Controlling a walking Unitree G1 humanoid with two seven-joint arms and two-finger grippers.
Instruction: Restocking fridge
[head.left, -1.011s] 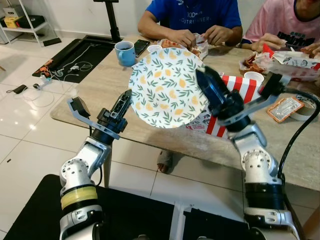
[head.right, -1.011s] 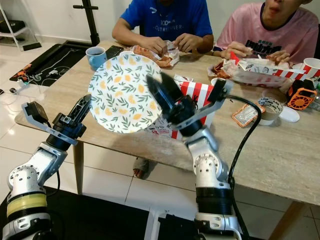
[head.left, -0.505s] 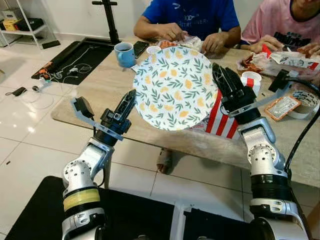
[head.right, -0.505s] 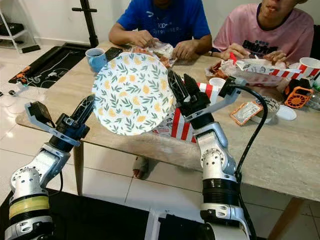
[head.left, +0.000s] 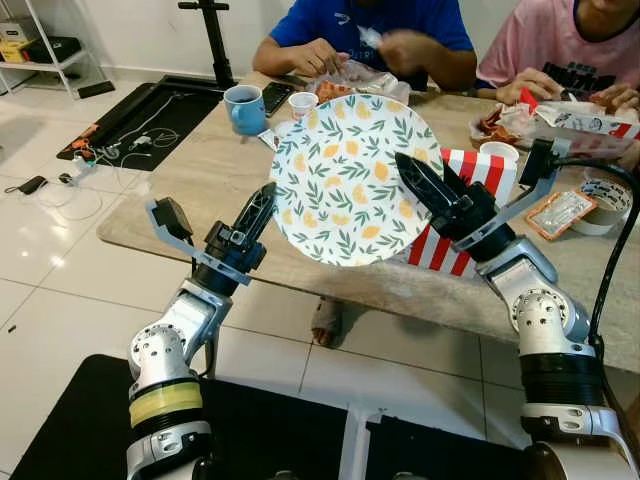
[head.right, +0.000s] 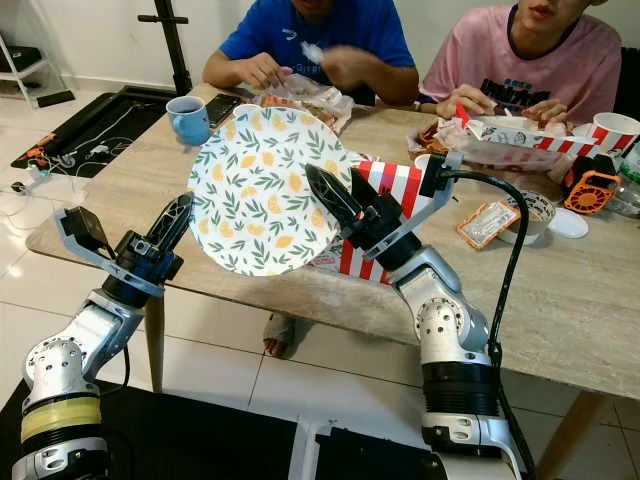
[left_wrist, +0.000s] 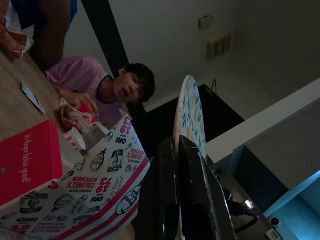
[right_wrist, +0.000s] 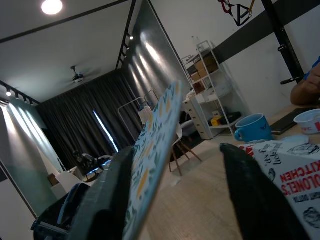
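The left gripper holds up a round plate (head.left: 345, 175) with yellow lemons and green leaves on it. The plate stands tilted in the air over the near edge of the table (head.left: 190, 185). One black finger of the right gripper is in front of the plate and the other is behind it. In the right wrist view the fingers (right_wrist: 112, 200) look wide apart, so I cannot tell if they squeeze the plate or just prop it.

The left gripper (head.left: 262, 200) is raised at the plate's left rim, over the near edge of the table. Its two fingers (left_wrist: 192, 192) are pressed together and hold the plate's rim between them.

The table is long, with a pale wood-look top. Behind the plate stands a red and white striped box (head.left: 470, 190). A blue mug (head.left: 245, 108) sits near the far left corner, with a small white cup (head.left: 303, 103) next to it. Food wrappers (head.left: 355, 75) lie along the far edge. On the right end are a roll of tape (head.left: 605, 205) and a small packet (head.left: 565, 212).

Two people sit at the far side, one in a blue shirt (head.left: 375, 20) and one in a pink shirt (head.left: 560, 40). Their hands are on the food.

The floor (head.left: 50, 260) has shiny white tiles. A black mat (head.left: 150, 115) with cables lies on the left, and a white shelf (head.left: 40, 40) stands in the far left corner
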